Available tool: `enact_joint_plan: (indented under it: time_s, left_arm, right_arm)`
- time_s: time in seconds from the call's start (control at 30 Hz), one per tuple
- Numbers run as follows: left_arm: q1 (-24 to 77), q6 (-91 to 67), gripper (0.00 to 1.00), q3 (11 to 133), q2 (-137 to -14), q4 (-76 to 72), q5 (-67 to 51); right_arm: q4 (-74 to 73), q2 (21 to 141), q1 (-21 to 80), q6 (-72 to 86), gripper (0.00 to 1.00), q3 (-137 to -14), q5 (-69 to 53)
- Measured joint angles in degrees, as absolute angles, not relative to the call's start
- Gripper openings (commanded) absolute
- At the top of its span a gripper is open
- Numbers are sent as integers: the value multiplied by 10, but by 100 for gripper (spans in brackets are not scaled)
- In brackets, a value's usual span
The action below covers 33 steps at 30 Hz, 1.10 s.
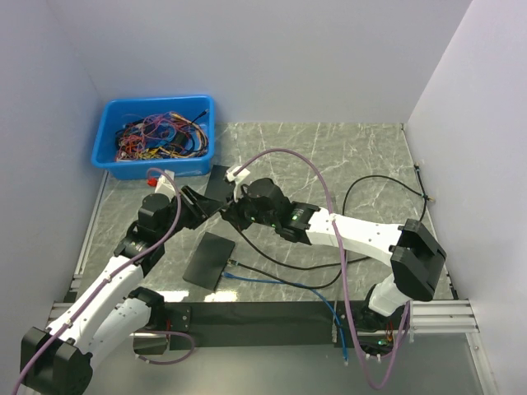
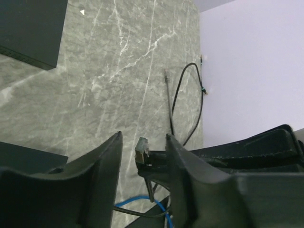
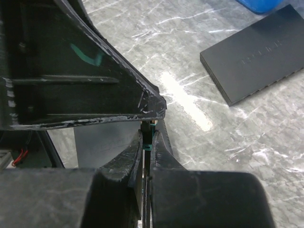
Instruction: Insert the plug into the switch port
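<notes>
I'm operating in what is looking like a robotics lab test cell. Plain white panels point(image 1: 247, 58) are boxing in the table at the back and on both sides, and the marble-patterned tabletop point(image 1: 329, 156) is sitting against an aluminium frame rail point(image 1: 449, 313) along the near edge. A blue bin point(image 1: 185, 166) is holding a tangle of coloured wires point(image 1: 160, 132) in the far left corner. A black switch box point(image 1: 209, 258) is lying flat on the top, and a loose black cable point(image 1: 375, 177) is looping near the right panel.
</notes>
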State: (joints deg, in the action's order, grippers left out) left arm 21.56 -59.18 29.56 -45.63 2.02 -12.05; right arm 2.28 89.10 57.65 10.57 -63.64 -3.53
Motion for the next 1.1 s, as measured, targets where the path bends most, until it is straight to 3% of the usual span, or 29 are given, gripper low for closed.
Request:
enact_joint_plan:
  time_s: [0.1, 0.33, 0.6, 0.9, 1.1]
  left_arm:
    - [216, -585, 64, 296, -456, 26, -110]
    - [193, -536, 65, 305, -500, 39, -59]
    - [104, -475, 70, 331, -699, -54, -69]
    - [74, -433, 63, 450, -910, -147, -118]
    - [70, -406, 59, 525, -1040, -169, -146]
  right_arm:
    - [24, 891, 573, 106, 0, -632, -29]
    - [-6, 902, 502, 122, 0, -628, -6]
    - [-78, 1074, 424, 143, 0, -740, 10]
    - [-156, 1230, 411, 163, 0, -909, -4]
    - [-173, 1268, 411, 172, 0, -940, -29]
